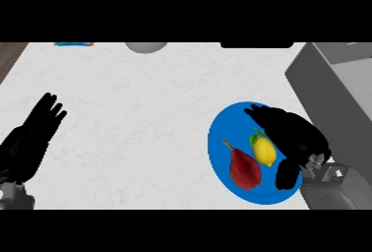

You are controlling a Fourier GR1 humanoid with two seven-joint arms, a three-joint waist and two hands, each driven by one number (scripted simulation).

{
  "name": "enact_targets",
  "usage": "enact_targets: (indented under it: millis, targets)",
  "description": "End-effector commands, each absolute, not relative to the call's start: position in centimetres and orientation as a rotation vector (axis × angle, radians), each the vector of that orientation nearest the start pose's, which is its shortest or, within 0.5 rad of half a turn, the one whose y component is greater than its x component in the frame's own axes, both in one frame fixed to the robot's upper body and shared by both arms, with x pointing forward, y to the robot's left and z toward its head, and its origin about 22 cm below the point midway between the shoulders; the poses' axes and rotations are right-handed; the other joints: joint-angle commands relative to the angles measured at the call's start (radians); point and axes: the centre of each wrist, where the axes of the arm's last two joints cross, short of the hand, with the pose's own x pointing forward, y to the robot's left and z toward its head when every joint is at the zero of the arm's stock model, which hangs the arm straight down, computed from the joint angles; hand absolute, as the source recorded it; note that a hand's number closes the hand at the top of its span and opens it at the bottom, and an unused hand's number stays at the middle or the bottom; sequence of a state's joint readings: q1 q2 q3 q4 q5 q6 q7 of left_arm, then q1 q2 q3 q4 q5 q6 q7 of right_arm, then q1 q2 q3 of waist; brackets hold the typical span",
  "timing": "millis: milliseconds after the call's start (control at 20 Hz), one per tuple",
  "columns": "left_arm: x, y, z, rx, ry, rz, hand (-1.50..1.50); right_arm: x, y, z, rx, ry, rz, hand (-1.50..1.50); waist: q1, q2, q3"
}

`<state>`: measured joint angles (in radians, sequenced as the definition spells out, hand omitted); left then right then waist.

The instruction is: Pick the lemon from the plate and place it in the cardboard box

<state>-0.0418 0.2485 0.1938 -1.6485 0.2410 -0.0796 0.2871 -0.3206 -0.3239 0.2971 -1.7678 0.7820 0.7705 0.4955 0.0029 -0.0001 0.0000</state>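
Hovering over the blue plate, the right hand [294,140] arches above the lemon [264,151], fingers and thumb spread, not closed on it.

The white surface [145,123] lies broad and bare across the middle, running to a dark strip at the upper left edge. The grey box [327,83] fills the upper right corner, cut off by the view's right edge, its near wall just beside the plate [218,142]. The right hand covers the plate's right part. The left hand [33,140] rests at the left edge, fingers straight and up. On the plate a red pear [244,170] lies just left of the lemon, seemingly touching it. At the top edge, a grey round thing [147,47] and a blue-orange item [74,44] are cut off and hard to make out.
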Motion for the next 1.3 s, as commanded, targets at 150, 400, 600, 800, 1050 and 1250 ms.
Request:
enact_targets:
  millis: [150, 400, 600, 800, 1050, 1250]
  targets:
    - [24.4, 31.7, 6.4, 0.067, -1.429, 0.043, 0.0, 26.7, -18.1, 10.9, -0.681, -0.959, 1.5, -1.5, -0.002, -0.001, 0.0]
    - [24.2, 32.0, 6.3, 0.054, -1.425, 0.032, 0.0, 28.3, -19.2, 9.2, -0.682, -0.905, 1.542, -1.5, 0.0, 0.0, 0.0]
    - [23.1, 32.4, 5.6, 0.051, -1.455, 0.041, 0.0, 29.5, -20.3, 7.8, -0.681, -0.898, 1.531, -1.5, 0.003, 0.0, 0.0]
    - [25.7, 31.2, 5.3, 0.057, -1.432, 0.054, 0.0, 28.3, -17.7, 6.7, -0.695, -0.914, 1.517, -1.5, -0.002, 0.0, 0.0]
    - [24.3, 31.9, 5.6, 0.062, -1.456, 0.054, 0.0, 29.1, -18.4, 7.1, -0.703, -0.895, 1.539, -1.5, 0.0, 0.0, 0.0]
    - [24.4, 32.1, 5.4, 0.047, -1.445, 0.049, 0.0, 30.5, -18.0, 7.8, -0.711, -0.948, 1.531, 1.5, 0.001, 0.0, 0.0]
